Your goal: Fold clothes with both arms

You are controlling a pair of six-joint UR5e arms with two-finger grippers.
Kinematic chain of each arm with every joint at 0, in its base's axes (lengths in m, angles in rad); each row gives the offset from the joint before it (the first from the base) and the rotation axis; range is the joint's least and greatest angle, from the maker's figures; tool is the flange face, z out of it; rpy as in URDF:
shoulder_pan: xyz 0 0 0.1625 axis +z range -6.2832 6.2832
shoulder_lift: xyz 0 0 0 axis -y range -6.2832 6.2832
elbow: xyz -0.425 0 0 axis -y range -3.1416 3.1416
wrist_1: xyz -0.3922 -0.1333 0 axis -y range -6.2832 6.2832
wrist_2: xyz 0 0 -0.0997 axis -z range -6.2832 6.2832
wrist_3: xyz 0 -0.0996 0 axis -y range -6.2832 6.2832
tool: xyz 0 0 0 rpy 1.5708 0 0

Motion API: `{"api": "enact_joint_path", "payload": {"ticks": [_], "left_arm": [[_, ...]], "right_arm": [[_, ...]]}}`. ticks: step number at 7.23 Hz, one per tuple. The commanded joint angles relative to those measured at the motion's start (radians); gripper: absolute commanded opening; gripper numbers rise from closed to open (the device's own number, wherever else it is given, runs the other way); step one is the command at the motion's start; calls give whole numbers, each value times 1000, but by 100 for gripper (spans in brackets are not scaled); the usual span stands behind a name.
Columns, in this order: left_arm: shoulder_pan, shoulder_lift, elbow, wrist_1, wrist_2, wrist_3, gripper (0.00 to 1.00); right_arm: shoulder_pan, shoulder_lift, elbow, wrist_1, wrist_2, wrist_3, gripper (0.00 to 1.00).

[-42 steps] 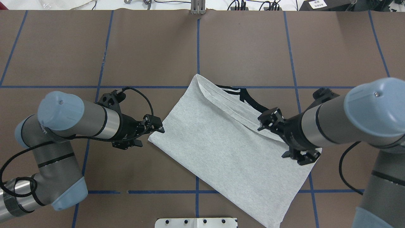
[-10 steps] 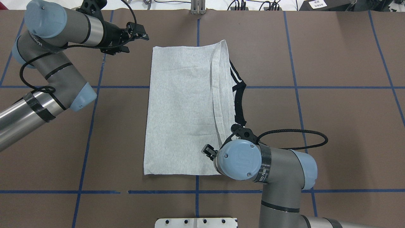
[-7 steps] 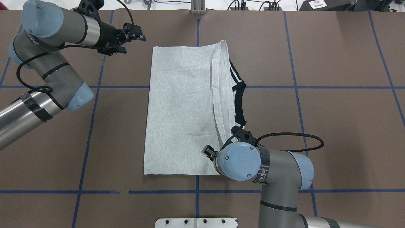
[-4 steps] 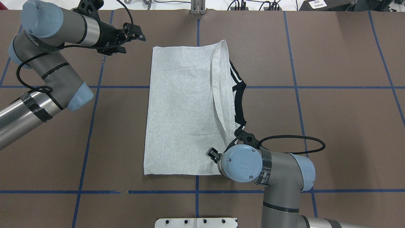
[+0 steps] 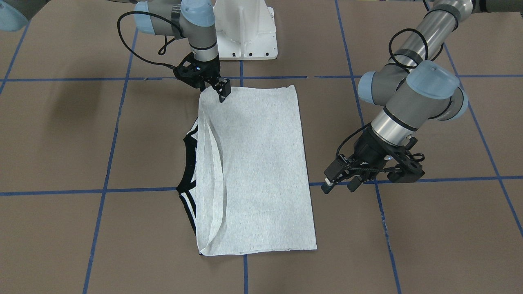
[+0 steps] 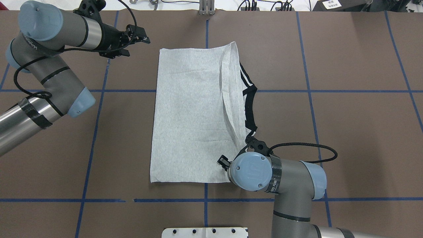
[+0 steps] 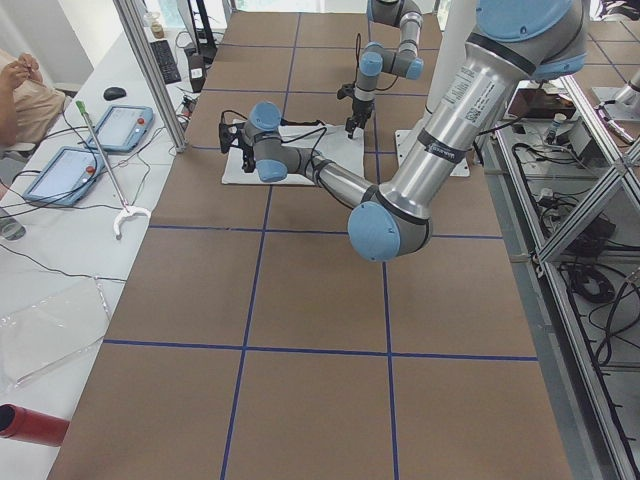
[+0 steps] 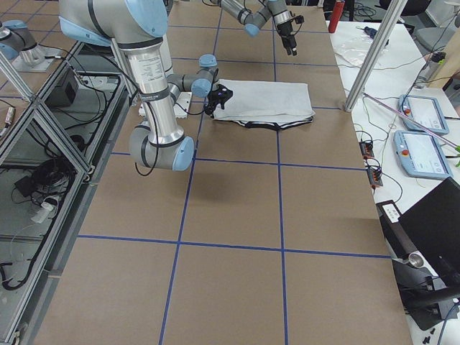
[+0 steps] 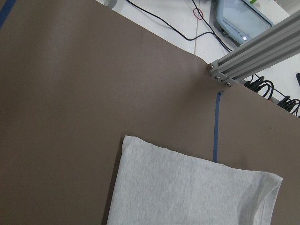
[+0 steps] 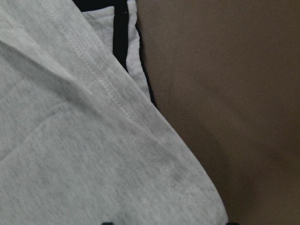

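Observation:
The grey T-shirt (image 6: 191,112) lies flat on the brown table as a folded rectangle, plain side up, with its print hidden. Its black-and-white trim (image 6: 249,96) sticks out along the right edge. The shirt also shows in the front view (image 5: 257,163). My left gripper (image 6: 144,35) is open and empty, hovering left of the shirt's far left corner; that corner shows in the left wrist view (image 9: 187,192). My right gripper (image 5: 222,93) is starting to close on the shirt's near right corner. In the overhead view my wrist covers it, and only one of its fingers (image 6: 222,162) shows.
The white pedestal (image 5: 245,28) stands at the robot's edge of the table. Blue tape lines (image 6: 96,132) grid the brown cover. An aluminium post (image 6: 207,7) stands at the far edge. A white table with tablets (image 8: 417,115) stands beyond the far edge.
The shirt went from diagonal to straight and farther up the table, then stayed still. Lately my left gripper drew back slightly left and my right wrist shifted slightly towards the robot.

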Motion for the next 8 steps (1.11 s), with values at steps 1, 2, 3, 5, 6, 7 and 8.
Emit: {"api": "enact_joint_path", "payload": {"ticks": [1, 2, 3, 5, 6, 7, 8], "left_arm": [[0, 37, -35, -1, -1, 2, 99], [0, 48, -48, -1, -1, 2, 99], [-2, 57, -55, -1, -1, 2, 99], [0, 66, -61, -3, -1, 2, 99], [1, 66, -59, -4, 2, -3, 99], [6, 71, -68, -1, 5, -53, 98], [41, 86, -134, 31, -7, -180, 98]], "right_arm": [[-1, 0, -7, 1, -1, 39, 36], [1, 3, -4, 1, -1, 60, 0], [2, 0, -8, 6, -1, 59, 0], [39, 6, 36, 4, 6, 65, 0], [50, 3, 47, 1, 9, 65, 0], [51, -6, 82, -8, 12, 65, 0], [52, -16, 94, -8, 12, 65, 0]]}}
